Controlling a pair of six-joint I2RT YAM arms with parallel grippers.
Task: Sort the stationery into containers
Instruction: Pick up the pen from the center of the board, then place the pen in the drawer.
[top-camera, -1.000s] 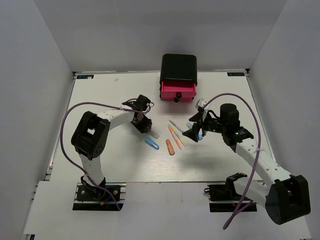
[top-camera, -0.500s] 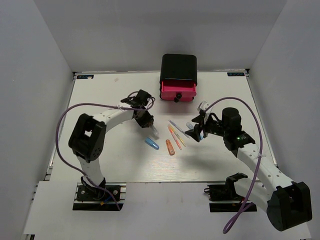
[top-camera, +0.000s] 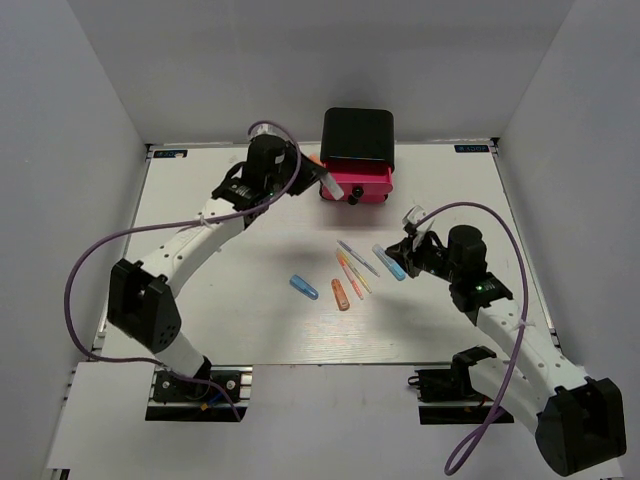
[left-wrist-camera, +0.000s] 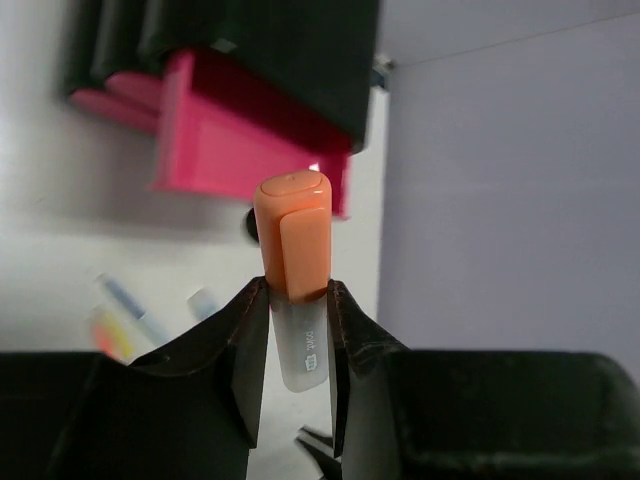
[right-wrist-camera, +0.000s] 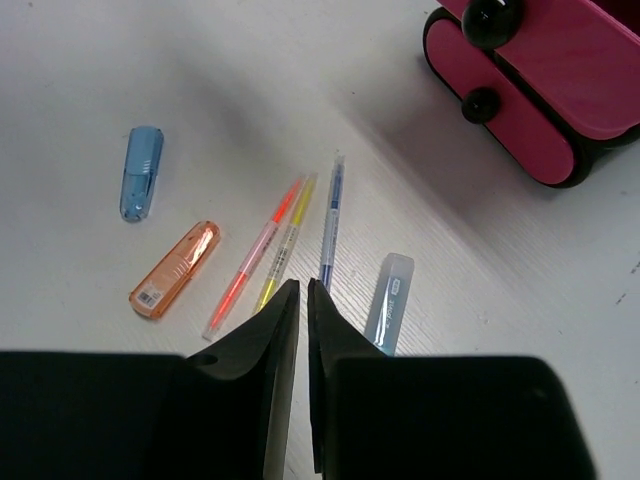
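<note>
The left gripper (left-wrist-camera: 297, 305) clamps an orange-capped marker (left-wrist-camera: 293, 232) upright just beside the open pink drawer (left-wrist-camera: 235, 135), likely ready to drop it in. The right gripper (right-wrist-camera: 302, 300), pinched closed on nothing, hovers over the remaining pens (right-wrist-camera: 285, 240).

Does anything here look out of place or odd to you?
Nothing looks damaged. One pink drawer sticks out of the black cabinet, pens lie loose on the table, and the left gripper holds an orange-capped marker near that drawer.

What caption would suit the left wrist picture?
Black fingers pinch an orange-capped white marker before the pulled-out pink drawer of a black cabinet.
</note>
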